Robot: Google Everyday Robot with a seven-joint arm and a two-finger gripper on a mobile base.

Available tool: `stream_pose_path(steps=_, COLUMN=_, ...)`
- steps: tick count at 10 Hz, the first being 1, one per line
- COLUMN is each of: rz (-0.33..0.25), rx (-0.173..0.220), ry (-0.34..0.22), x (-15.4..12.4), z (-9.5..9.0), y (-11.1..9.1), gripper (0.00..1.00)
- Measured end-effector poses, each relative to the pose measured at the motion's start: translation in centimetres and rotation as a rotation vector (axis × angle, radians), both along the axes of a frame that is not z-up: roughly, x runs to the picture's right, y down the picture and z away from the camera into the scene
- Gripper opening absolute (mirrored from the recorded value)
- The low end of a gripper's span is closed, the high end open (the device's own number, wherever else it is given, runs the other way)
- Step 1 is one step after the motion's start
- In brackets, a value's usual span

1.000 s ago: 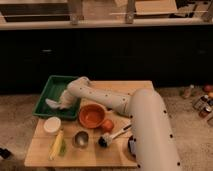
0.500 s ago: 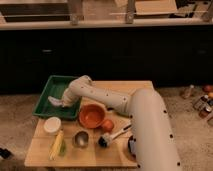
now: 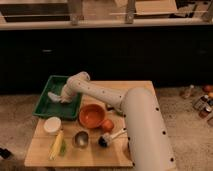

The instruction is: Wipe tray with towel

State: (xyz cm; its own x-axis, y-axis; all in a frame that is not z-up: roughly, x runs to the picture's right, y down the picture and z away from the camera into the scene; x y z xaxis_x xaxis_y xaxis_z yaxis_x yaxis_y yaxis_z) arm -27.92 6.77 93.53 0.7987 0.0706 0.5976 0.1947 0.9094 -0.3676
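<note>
**Edges and clearance.** A wooden table [image 3: 42, 154] is seen standing before a run of dark cabinets [image 3: 150, 55]. A green tray [image 3: 44, 108] is set at the table's far left corner, and its left wall lies at or slightly past the table's left edge. The tray's right wall is crossed from above by the white arm [image 3: 102, 96], which reaches in from the lower right. Open tray floor is observed toward the near left wall.

Just beside the tray's near right corner an orange bowl [image 3: 92, 115] is placed, with a small orange-red object [image 3: 107, 125] touching its right side. Close in front of the tray a white cup [image 3: 52, 125] is found. Nearer the front edge lie a yellow item [image 3: 57, 144], a metal cup [image 3: 80, 139] and a dark-headed brush [image 3: 111, 137]. Bare tabletop is left only along the far right and the front edge. Several bottles [image 3: 202, 99] are noted on the speckled floor, well apart to the right.

**Task item and end effector.** A pale towel [image 3: 52, 94] is found inside the tray, lying on its floor left of centre. The gripper [image 3: 61, 96] is lowered into the tray and meets the towel's right side. Whether the towel is clamped or merely pressed cannot be told, and the gripper's opening cannot be made out.
</note>
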Motion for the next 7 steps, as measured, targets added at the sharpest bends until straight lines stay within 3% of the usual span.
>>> stream_pose_path(steps=3, rz=-0.028, rx=-0.013, ry=-0.062, x=-2.2, z=-0.5, y=0.5, gripper=0.0)
stream_pose_path(steps=7, rz=-0.08, rx=-0.037, ry=-0.148, x=-2.9, z=-2.9, y=3.1, gripper=0.0)
